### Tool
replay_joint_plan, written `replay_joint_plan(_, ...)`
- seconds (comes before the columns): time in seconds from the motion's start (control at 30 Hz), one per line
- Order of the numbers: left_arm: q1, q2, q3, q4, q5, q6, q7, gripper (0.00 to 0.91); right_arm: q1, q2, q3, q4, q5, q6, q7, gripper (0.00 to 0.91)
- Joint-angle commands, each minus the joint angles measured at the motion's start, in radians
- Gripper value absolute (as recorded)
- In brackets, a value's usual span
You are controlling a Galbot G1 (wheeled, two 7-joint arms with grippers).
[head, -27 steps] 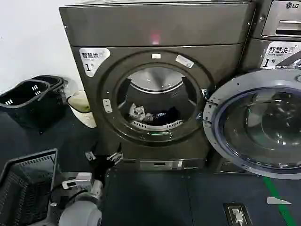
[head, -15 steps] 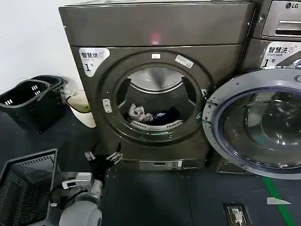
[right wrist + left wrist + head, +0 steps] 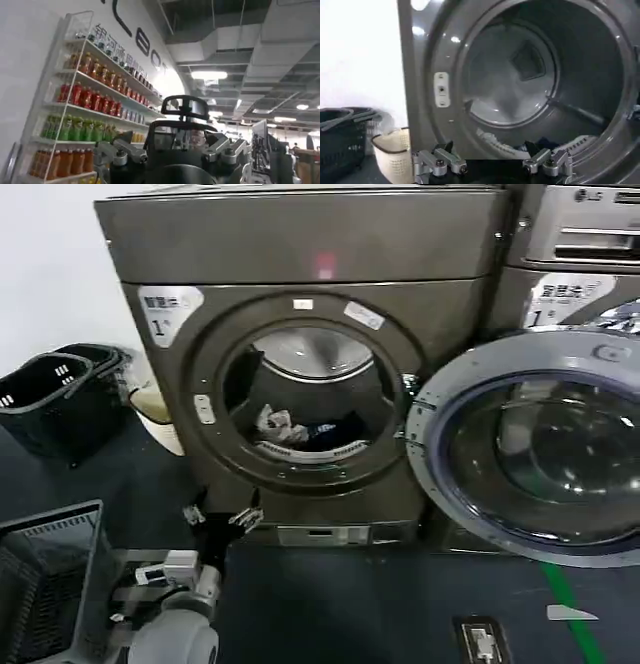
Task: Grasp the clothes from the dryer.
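The dryer (image 3: 300,254) stands straight ahead with its round porthole open. Inside at the drum's bottom lie the clothes: a pale blotched piece (image 3: 272,424) and dark navy fabric (image 3: 328,430) beside it. My left gripper (image 3: 221,516) hangs low in front of the dryer, below the porthole's left part, open and empty. In the left wrist view the left gripper (image 3: 491,156) faces the dryer (image 3: 422,65), with a bit of dark cloth (image 3: 540,145) showing beyond the drum's lip. My right gripper (image 3: 175,150) is open and empty, pointing up and away from the dryer.
The dryer's glass door (image 3: 530,444) is swung wide to the right, in front of the LG machine (image 3: 580,244). Black baskets (image 3: 50,399) and a pale bin (image 3: 150,406) stand left of the dryer. A dark mesh basket (image 3: 50,584) sits at the lower left.
The dryer, its door and the baskets have slid left in the head view. The left gripper keeps the same place in the picture, still open.
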Motion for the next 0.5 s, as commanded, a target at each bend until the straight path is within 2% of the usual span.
replay_joint_plan(0.03, 0.004, 0.001, 0.003, -0.001, 0.001, 0.0, -0.001, 0.907, 0.0, 0.002, -0.001, 0.003, 0.001, 0.001, 0.0, 0.907)
replay_joint_plan(0.5, -0.006, -0.007, 0.003, 0.012, 0.002, 0.0, 0.002, 0.907, 0.017, -0.001, -0.011, 0.001, 0.001, 0.021, -0.002, 0.907)
